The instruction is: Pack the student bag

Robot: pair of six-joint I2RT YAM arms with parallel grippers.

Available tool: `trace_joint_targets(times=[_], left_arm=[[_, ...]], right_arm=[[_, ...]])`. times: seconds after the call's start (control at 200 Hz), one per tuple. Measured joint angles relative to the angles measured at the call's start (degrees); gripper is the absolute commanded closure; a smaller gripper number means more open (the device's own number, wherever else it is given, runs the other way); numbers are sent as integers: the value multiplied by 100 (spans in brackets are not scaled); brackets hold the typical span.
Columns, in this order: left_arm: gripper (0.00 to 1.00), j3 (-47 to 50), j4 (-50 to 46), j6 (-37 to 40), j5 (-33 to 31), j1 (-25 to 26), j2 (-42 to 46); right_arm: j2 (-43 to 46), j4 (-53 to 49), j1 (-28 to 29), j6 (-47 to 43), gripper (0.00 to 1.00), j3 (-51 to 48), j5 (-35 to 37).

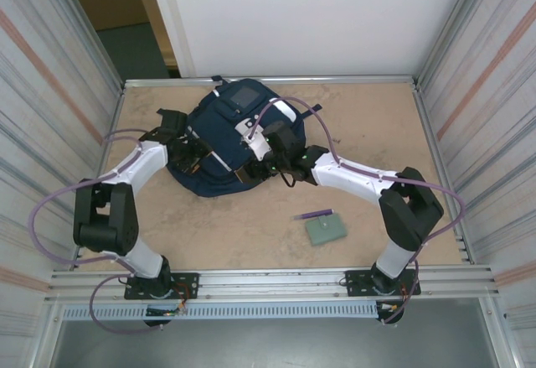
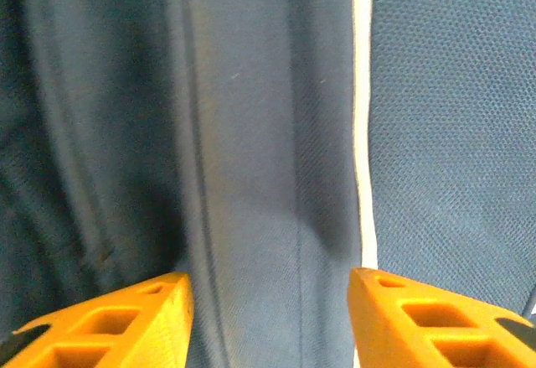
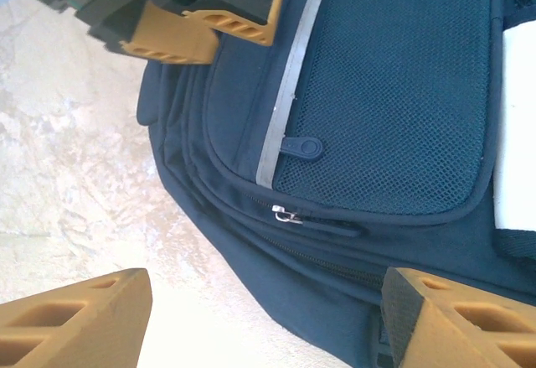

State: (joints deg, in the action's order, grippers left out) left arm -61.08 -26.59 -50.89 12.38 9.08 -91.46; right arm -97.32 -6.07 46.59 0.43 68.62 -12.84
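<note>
Showing one student bag point(image 1: 222, 129), one purple pen point(image 1: 314, 215), one green pad point(image 1: 325, 230)

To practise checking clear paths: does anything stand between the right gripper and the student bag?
Nothing visible does. The right gripper, open, faces the student bag directly, its zipped side just ahead of the fingers. The left gripper is at the bag's far side, not between them.

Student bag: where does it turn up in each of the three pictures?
Top external: student bag at upper middle of the table.
Left wrist: close up, its navy fabric runs across the picture.
Right wrist: centre and right, zip pull below the mesh pocket.
Shared landmark: the pale stripe edging the mesh, in both wrist views.
</note>
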Motion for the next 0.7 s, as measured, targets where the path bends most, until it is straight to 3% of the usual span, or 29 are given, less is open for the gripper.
trace_joint_targets(times=[0.11, 0.185, 0.431, 0.697], left_arm=[[89, 2, 157, 15, 68, -2, -168], [100, 2, 144, 26, 81, -9, -166], [100, -232, -98, 109, 313, -11, 114], [100, -260, -214, -94, 710, -11, 393]], right_arm=[[-85, -39, 0, -358, 25, 0, -146], [-105, -177, -24, -850, 25, -4, -297], [-219, -514, -463, -2363, 27, -7, -844], [-699, -273, -782, -2966, 33, -4, -1082]])
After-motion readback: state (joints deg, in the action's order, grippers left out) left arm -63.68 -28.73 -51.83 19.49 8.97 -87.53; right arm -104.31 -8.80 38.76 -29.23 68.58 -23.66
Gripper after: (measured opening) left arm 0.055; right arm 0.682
